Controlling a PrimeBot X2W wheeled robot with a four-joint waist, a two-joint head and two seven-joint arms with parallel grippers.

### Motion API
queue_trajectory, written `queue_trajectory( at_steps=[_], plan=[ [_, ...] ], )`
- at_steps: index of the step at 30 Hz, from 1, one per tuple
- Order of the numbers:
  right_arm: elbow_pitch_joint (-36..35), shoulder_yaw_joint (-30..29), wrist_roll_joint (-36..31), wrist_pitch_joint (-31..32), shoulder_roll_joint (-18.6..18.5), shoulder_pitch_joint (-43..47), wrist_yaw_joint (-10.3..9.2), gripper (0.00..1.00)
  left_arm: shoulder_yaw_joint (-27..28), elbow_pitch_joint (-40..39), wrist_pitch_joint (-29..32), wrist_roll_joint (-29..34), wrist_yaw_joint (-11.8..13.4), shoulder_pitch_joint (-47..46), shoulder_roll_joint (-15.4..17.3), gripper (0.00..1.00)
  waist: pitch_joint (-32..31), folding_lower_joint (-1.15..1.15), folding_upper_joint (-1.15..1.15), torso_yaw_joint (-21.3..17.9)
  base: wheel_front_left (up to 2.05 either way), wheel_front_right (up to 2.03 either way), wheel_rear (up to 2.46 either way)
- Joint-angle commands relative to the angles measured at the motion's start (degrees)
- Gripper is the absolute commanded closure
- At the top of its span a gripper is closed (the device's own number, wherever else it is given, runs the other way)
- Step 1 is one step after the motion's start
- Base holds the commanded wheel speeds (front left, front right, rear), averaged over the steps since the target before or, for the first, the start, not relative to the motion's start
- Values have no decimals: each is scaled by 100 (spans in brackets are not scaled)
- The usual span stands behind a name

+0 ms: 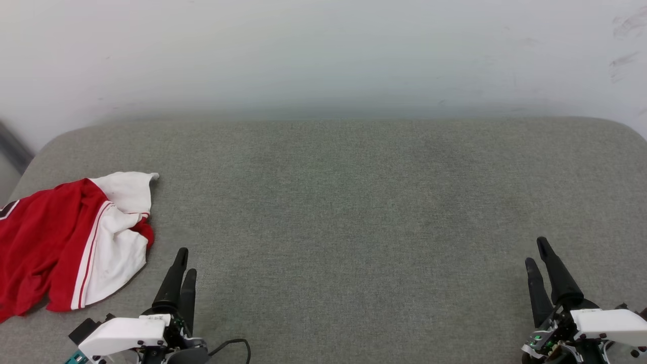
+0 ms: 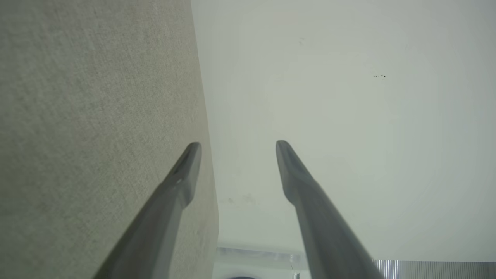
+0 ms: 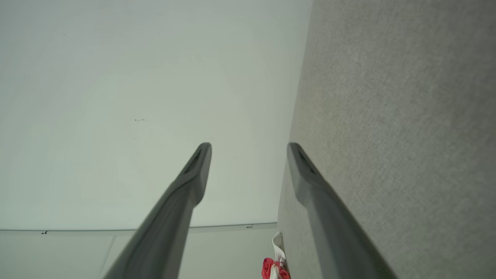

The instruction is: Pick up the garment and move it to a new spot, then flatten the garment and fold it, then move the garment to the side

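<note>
Low above cushion (image 1: 354, 202), left claw (image 1: 186, 261) and right claw (image 1: 536, 251), both forward-pointing, agape, empty.

A grey fabric surface (image 1: 354, 212) with rounded corners meets a pale wall (image 1: 323, 50) — faint dark scuffs (image 1: 624, 30) at upper right.

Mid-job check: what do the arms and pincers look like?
The left pincer and right pincer each have two long, tapering black fingers. Behind them sit white angular wrist shells. A black cable loops by the left wrist, and small green lights glow at the right.
</note>
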Motion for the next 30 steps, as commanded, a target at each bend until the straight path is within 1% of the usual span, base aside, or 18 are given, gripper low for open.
queue_trajectory(
  at_steps=[1,8,11,19,30],
  plan=[
    [-177,69,-79,-94,-5,-85,0,0,-125,-165,-104,53,0,-144,13,0,-1,0,0,-2,0,0,0],
    [-338,177,-204,-267,-7,-36,0,0,-342,-309,-277,221,0,-166,35,0,-7,0,0,-4,0,0,0],
    [-406,208,-360,-347,-33,-3,0,0,-424,-381,-357,417,0,-177,54,0,-11,0,0,-3,0,0,0],
    [-578,261,-1539,-568,-56,29,0,0,-608,-410,-578,1503,0,-217,73,0,-21,0,0,-4,0,0,0],
    [-805,349,-3302,-814,-35,73,0,0,-718,-486,-823,3080,-1,-267,49,0,-25,0,0,3,0,0,0]
  ],
)
